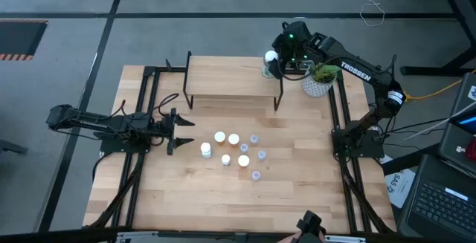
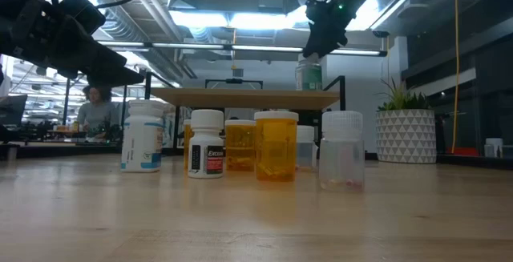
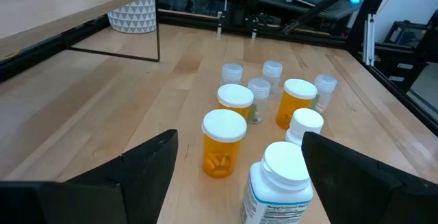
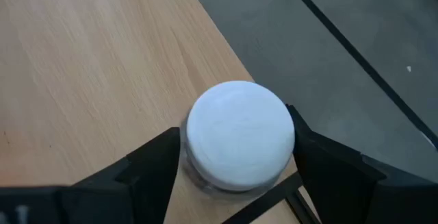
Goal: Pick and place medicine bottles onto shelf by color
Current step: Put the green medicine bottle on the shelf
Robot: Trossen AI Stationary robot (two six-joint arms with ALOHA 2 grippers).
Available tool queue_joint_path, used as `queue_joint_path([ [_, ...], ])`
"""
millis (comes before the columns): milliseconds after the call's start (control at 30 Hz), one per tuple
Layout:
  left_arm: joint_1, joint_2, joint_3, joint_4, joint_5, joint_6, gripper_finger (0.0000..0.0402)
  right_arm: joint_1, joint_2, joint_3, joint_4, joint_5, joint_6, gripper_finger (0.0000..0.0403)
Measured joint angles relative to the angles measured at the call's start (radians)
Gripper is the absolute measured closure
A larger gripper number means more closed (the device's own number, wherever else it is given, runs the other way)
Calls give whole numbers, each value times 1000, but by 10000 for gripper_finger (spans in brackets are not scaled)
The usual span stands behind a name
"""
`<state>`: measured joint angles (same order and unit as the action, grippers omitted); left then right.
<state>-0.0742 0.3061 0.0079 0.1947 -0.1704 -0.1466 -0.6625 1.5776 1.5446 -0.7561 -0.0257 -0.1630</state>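
Note:
The shelf (image 1: 230, 79) stands at the table's far side. A green-labelled, white-capped medicine bottle (image 1: 271, 57) stands upright on its far right corner (image 2: 309, 76). My right gripper (image 4: 236, 138) is over it, slanting down, open, one finger on each side of the cap. Orange bottles (image 1: 233, 139), a white one (image 1: 206, 149) and small clear ones (image 1: 262, 154) stand in a cluster mid-table. My left gripper (image 1: 182, 131) waits open and level, left of the cluster; its wrist view shows the bottles (image 3: 224, 142) ahead. My right gripper's fingers (image 4: 154, 162) stand close beside the bottle's white cap (image 4: 239, 131), coming from above at a slant. Whether they touch the cap I cannot tell. The bottle stands upright with its base on the shelf's board (image 4: 102, 59).
A white pot with a green plant (image 1: 320, 79) stands on the table just right of the shelf, close to my right arm. The shelf's black legs (image 1: 281, 94) stand between it and the cluster. Bare tabletop (image 1: 223, 206) lies toward the near edge.

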Motion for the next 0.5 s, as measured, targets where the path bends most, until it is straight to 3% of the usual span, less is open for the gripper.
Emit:
queue_joint_path([
  [300, 0, 0, 0, 0, 0, 0, 94, -2, -18, -1, 118, 23, -57, 113],
  [500, 0, 0, 0, 0, 0, 0, 94, 67, -69, -1, 117, -85, -52, 113],
])
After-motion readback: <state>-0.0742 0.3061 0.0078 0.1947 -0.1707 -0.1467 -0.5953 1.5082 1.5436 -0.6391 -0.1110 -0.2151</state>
